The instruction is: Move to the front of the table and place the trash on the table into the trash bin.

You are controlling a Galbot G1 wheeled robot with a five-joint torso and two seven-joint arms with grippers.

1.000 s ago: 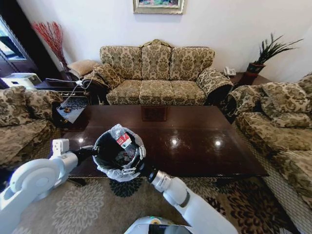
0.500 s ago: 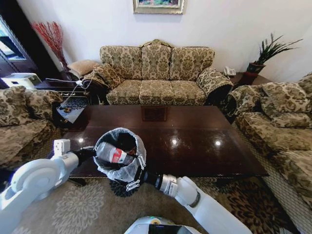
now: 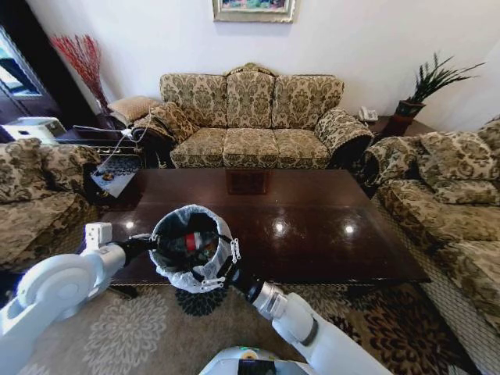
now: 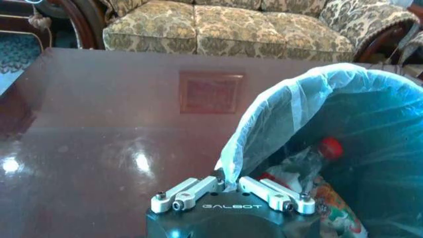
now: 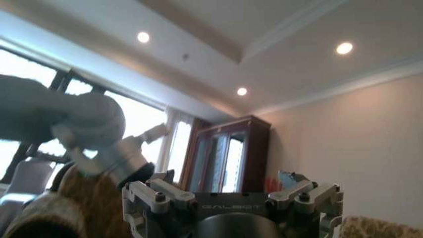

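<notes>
Trash bin (image 3: 190, 248): round, black, white bag liner folded over rim. Sits raised at the near-left edge of the coffee table (image 3: 312, 226), tilted w/ mouth toward the head camera. Table top glossy, no litter visible on it.

Contents: clear plastic bottle (image 3: 195, 241) w/ red cap and label lies inside among other wrappers; confirmed in left wrist view, bottle (image 4: 317, 158) resting against the liner (image 4: 290, 109).

Left gripper (image 4: 229, 191): at the bin's left rim, fingers pinched together on the liner fold and rim edge.

Right gripper (image 3: 221, 269): at the near-right rim, touching liner. Right wrist view points up at ceiling; its fingers (image 5: 158, 191) stand apart, nothing between them.

Handling assessment (judgement):
- Bin likely light, rigid wall; rim is the sensible hold pt. Single-side pinch invites tilt/swing, so opposite-side support is advisable.
- Liner thin, soft, slippery; grip on film alone could slide or tear. Clamp should include the hard rim.
- Bottle appears empty, light; may roll if bin tips further.
</notes>
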